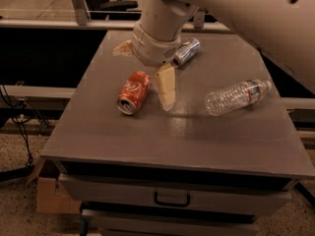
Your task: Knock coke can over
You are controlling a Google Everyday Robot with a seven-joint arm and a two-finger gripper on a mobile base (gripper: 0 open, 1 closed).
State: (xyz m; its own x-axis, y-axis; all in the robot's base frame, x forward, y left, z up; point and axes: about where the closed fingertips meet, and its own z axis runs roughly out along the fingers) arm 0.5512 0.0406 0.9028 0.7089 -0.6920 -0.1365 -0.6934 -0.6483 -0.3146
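Note:
The coke can, red-orange with white script, lies on its side on the grey table, its silver top facing the front left. My gripper hangs above it and a little behind, open and empty. One cream finger points down just right of the can; the other finger sticks out to the left behind it. Neither finger touches the can.
A plain silver can lies on its side behind the gripper. A clear plastic water bottle lies on its side at the right. The table has a drawer with a handle in front. A cardboard box sits on the floor at the left.

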